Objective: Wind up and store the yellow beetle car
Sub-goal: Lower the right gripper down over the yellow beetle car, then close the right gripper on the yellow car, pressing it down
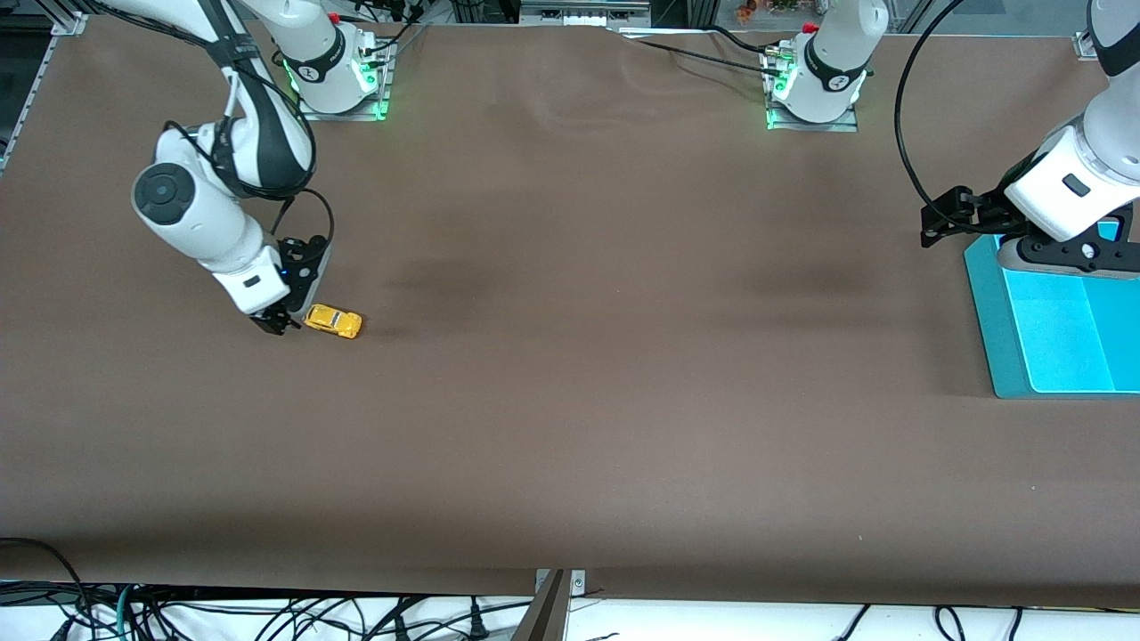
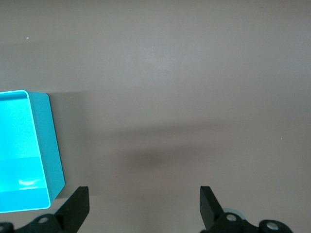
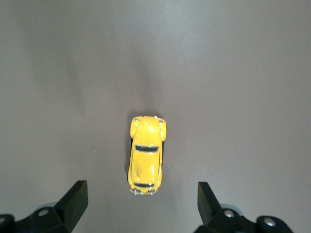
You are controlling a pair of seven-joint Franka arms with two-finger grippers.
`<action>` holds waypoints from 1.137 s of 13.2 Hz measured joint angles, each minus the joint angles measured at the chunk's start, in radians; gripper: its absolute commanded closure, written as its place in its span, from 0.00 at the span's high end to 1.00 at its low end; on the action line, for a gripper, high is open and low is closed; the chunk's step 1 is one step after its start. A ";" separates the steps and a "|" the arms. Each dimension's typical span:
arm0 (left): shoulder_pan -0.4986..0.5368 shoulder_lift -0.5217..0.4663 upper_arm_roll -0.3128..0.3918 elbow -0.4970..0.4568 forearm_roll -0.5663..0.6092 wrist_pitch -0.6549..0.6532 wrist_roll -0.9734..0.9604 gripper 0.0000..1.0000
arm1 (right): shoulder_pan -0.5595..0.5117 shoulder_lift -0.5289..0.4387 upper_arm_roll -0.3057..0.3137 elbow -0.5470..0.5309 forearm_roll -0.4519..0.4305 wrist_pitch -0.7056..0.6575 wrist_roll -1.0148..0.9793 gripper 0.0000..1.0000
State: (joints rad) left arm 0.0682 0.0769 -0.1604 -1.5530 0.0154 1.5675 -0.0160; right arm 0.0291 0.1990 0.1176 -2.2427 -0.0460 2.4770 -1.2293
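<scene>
Yellow beetle car (image 1: pixel 333 321) is seen resting on its wheels on the brown table (image 1: pixel 570 401), toward the right arm's end. It is used as the landmark for these notes. Its rounded body, dark windows and small headlights are made out in the right wrist view (image 3: pixel 146 155).

Right gripper (image 1: pixel 283 322) is held well above the table, near one end of the car. Its fingers (image 3: pixel 75 196) are spread wide apart, and nothing is held between them. In the right wrist view the car is framed between the two fingers and is touched by neither. The fingertips do not meet the table.

Left gripper (image 2: pixel 143 201) is found well apart from the car, at the left arm's end of the table. Its fingers (image 2: pixel 77 204) are likewise spread wide, with nothing held, and only bare table is seen between them. It is poised by the edge of a turquoise bin (image 1: pixel 1051 329), which is set well apart from the car. The bin's rim and one corner are caught in the left wrist view (image 2: pixel 46 141). The left arm is noted as waiting.
</scene>
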 measured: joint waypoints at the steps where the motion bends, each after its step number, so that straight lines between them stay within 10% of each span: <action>1: 0.000 0.000 0.000 0.000 0.000 0.000 0.000 1.00 | 0.000 0.012 0.000 -0.010 0.000 0.025 -0.036 1.00; 15: 0.000 0.000 0.000 0.000 0.000 0.000 0.000 1.00 | -0.009 0.153 -0.012 -0.054 0.000 0.262 -0.162 1.00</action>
State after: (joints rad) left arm 0.0682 0.0768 -0.1604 -1.5529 0.0154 1.5674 -0.0160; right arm 0.0202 0.3521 0.1055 -2.2966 -0.0459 2.7386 -1.3916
